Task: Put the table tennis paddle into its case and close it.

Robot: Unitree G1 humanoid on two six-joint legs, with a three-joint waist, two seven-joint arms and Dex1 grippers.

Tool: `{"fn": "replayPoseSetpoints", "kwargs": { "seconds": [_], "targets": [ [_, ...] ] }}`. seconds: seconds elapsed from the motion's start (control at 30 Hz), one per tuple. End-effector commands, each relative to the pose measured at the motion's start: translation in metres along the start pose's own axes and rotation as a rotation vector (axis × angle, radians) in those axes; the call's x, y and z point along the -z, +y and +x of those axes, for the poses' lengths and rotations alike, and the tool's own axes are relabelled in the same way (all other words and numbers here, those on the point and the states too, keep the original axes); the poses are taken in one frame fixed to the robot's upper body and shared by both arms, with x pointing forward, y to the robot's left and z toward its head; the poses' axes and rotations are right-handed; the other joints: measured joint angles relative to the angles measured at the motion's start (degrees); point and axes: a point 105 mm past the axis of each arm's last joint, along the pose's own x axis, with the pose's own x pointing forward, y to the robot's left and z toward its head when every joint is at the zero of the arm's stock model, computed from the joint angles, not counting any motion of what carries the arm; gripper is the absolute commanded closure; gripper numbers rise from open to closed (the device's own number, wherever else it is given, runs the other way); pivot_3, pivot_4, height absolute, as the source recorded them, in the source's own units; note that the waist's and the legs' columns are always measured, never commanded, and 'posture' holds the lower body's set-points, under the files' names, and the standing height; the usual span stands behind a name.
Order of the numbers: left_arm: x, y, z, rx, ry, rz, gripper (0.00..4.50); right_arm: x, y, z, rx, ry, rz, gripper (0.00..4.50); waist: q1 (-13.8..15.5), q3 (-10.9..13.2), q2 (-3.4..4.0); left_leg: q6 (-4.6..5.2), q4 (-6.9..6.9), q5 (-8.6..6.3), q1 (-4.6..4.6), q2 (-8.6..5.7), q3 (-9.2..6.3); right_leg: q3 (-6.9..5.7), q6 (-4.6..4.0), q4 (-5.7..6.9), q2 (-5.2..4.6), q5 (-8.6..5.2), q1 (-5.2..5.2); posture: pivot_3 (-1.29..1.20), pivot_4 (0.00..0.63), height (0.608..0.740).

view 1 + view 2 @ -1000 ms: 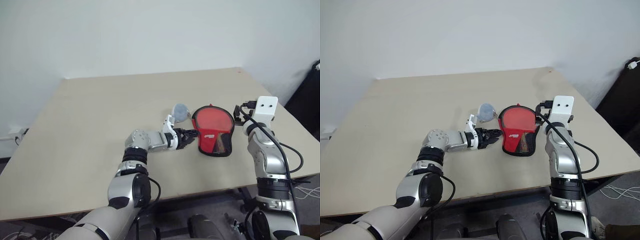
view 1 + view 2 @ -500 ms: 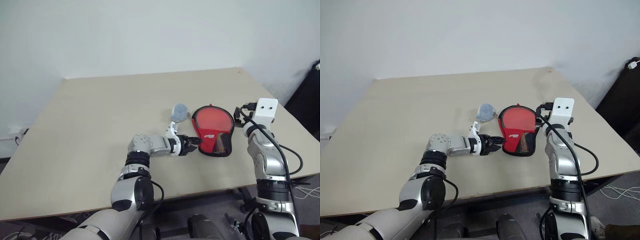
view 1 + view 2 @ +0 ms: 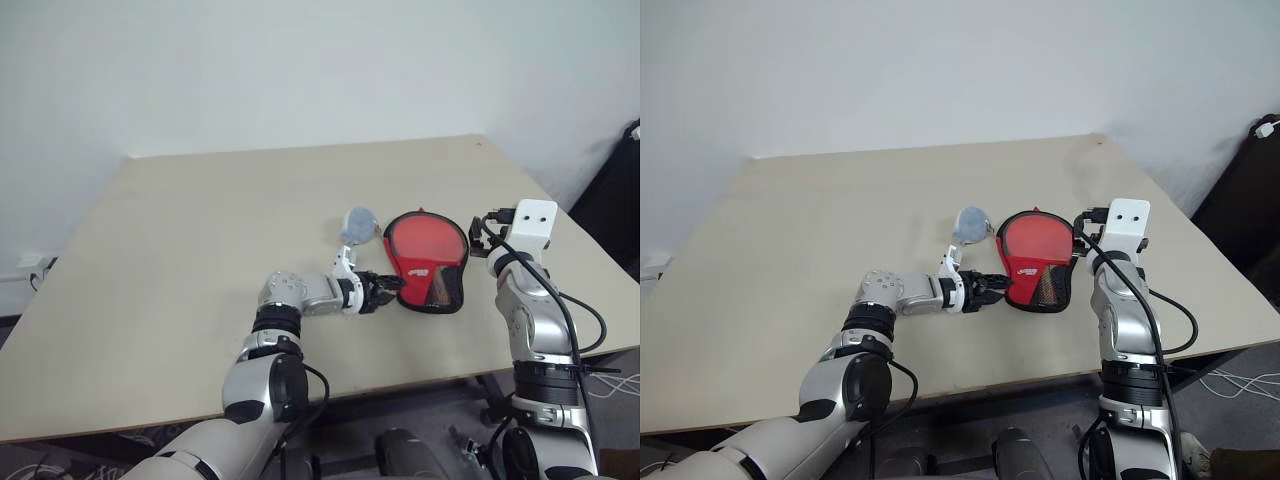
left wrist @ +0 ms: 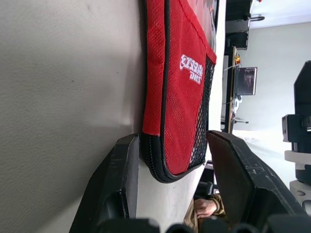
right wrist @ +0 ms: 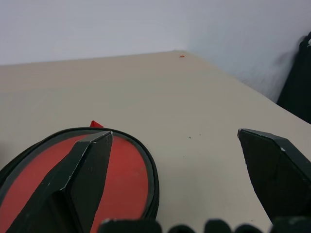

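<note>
White wall is seen behind a beige bench [image 3: 180,260] that carries the task's things. At the centre right of the head view lies the case [image 3: 428,262], red with black trim and a mesh panel, and the red face of the table tennis paddle [image 3: 425,240] is seen inside its open upper part. Compared with a second ago, the left end effector [image 3: 388,287] has been brought lower and closer, so that its fingers [image 4: 121,179] are now parted around the case's lower left corner, not visibly clamped. This is judged as preparation for gripping the edge so the zip can be drawn. The right end effector [image 5: 180,179] is held wide apart just above the case's right rim, unchanged. A whitish-blue object [image 3: 358,223] rests just left of the case.
</note>
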Motion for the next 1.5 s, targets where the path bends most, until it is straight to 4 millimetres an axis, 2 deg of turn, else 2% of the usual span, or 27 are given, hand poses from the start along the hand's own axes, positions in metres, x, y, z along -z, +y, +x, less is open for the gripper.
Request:
{"fn": "replayPoseSetpoints", "kwargs": {
  "seconds": [0.03,0.47,0.9,1.03,1.13,1.2,1.5],
  "targets": [
    [0.015,-0.027,0.015,0.096,0.049,0.015,2.21,-0.026,-0.003,-0.003,0.021,-0.095,0.002,0.04,-0.01,0.0,0.0,0.0,0.0,0.0,0.0,0.0,0.0,0.0,0.0,0.0,0.0,0.0,0.0,0.0,0.0,0.74],
    [0.025,-0.034,0.028,0.145,0.084,-0.006,2.21,-0.025,-0.004,-0.008,0.046,-0.105,0.016,0.04,0.01,0.0,0.0,0.0,0.0,0.0,0.0,0.0,0.0,0.0,0.0,0.0,0.0,0.0,0.0,0.0,0.0,0.74],
    [0.027,-0.037,0.038,0.156,0.071,-0.036,2.21,-0.024,-0.007,-0.012,0.064,-0.106,0.023,0.04,0.06,-0.01,0.01,-0.03,0.05,0.01,0.0,-0.05,-0.04,0.0,-0.01,-0.02,-0.02,-0.01,0.06,0.0,0.0,0.74],
    [0.025,-0.037,0.038,0.156,0.06,-0.046,3.06,-0.024,-0.005,-0.011,0.056,-0.104,0.02,0.0,0.04,-0.01,0.01,-0.04,0.05,0.02,0.0,-0.06,-0.05,0.0,-0.01,-0.02,-0.03,-0.01,0.06,0.0,0.0,0.74],
    [0.024,-0.037,0.038,0.156,0.052,-0.047,4.0,-0.024,-0.004,-0.011,0.051,-0.102,0.019,0.0,0.06,-0.01,0.01,-0.04,0.03,0.02,0.0,-0.06,-0.08,0.0,-0.01,-0.02,-0.03,-0.01,0.07,0.0,0.0,0.74],
    [0.023,-0.037,0.038,0.155,0.049,-0.047,4.46,-0.024,-0.003,-0.011,0.049,-0.101,0.018,0.0,0.05,-0.02,0.01,-0.05,0.06,0.02,0.06,-0.07,-0.08,0.0,-0.02,-0.02,-0.03,-0.01,0.16,0.0,0.0,0.74],
    [0.023,-0.037,0.038,0.151,0.051,-0.039,4.46,-0.022,-0.002,-0.011,0.047,-0.096,0.021,0.0,0.02,-0.02,0.01,-0.16,0.07,0.09,0.12,-0.16,-0.18,0.0,-0.11,-0.01,-0.04,-0.07,0.19,0.0,0.0,0.74]
  ]
}}
